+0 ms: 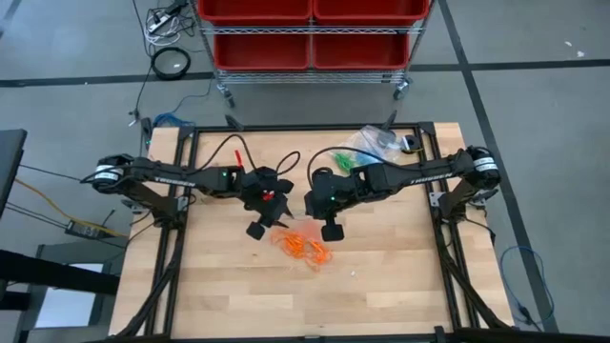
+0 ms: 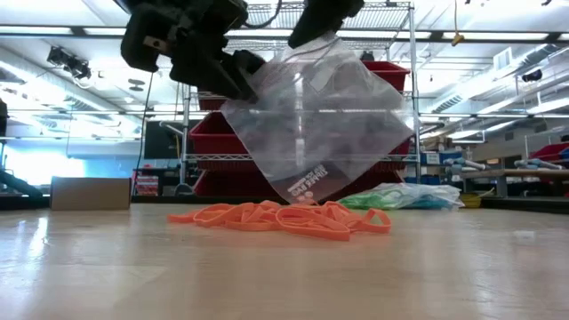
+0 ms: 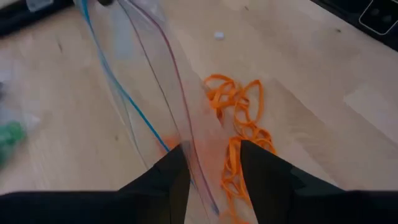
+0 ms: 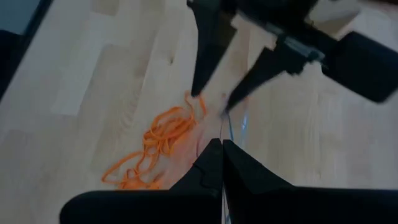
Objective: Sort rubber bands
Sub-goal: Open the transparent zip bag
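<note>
Right end effector holds one clear bag [image 2: 311,124] by its top edge, hanging it mouth-up above the orange bands [image 1: 303,246] on the desk [image 1: 400,276]. Left end effector [image 3: 211,168] has the bag's rim between its fingers with a visible gap, so no pinch on the film yet. Right end effector [image 4: 222,163] is closed tight on the opposite rim.

My read: holding it from both sides would keep the mouth spread so bands can go in; the left arm holds nothing yet.

Bag: looks empty, only print near its bottom corner, which hangs just above the orange bands.

Orange bands: loose tangled pile on the desk, directly under the bag, none inside.

Second bag [image 1: 374,143] lies well behind the orange pile toward the desk's far right corner, with green bands [image 2: 378,197] in it; blue may be there too, can't tell.
</note>
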Robot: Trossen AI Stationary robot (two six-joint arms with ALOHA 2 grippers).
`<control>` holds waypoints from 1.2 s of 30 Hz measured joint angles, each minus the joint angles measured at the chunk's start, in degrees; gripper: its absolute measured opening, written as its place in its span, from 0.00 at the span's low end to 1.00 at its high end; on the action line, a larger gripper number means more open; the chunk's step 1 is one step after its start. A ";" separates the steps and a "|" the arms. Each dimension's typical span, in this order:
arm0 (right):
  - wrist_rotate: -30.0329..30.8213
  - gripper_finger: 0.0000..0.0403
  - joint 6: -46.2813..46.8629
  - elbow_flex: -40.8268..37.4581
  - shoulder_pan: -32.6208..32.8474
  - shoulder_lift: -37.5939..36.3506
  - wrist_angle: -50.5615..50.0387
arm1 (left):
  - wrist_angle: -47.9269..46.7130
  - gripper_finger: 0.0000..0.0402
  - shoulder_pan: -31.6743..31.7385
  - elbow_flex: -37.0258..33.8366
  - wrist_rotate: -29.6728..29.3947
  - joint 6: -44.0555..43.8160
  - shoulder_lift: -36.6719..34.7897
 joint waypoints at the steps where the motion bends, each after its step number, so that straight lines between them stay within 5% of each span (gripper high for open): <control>1: -0.38 0.00 -0.04 0.00 -0.01 0.00 0.45 | 0.22 0.36 0.00 0.00 0.07 0.68 0.00; 19: -0.63 0.00 -0.46 0.00 -0.04 0.00 2.17 | 0.12 0.34 -0.02 0.03 2.50 0.07 4.83; 24: -0.58 0.00 -0.48 0.00 -0.04 0.00 2.18 | -0.56 0.25 -0.02 0.02 0.40 -0.21 4.83; 29: -0.55 0.00 -0.50 0.00 -0.04 0.00 1.96 | -0.70 0.04 -0.02 0.02 -2.99 0.26 4.83; 36: -0.05 0.00 0.16 0.00 -0.04 0.00 -2.80 | -1.89 0.01 -0.03 0.00 -5.41 0.81 3.22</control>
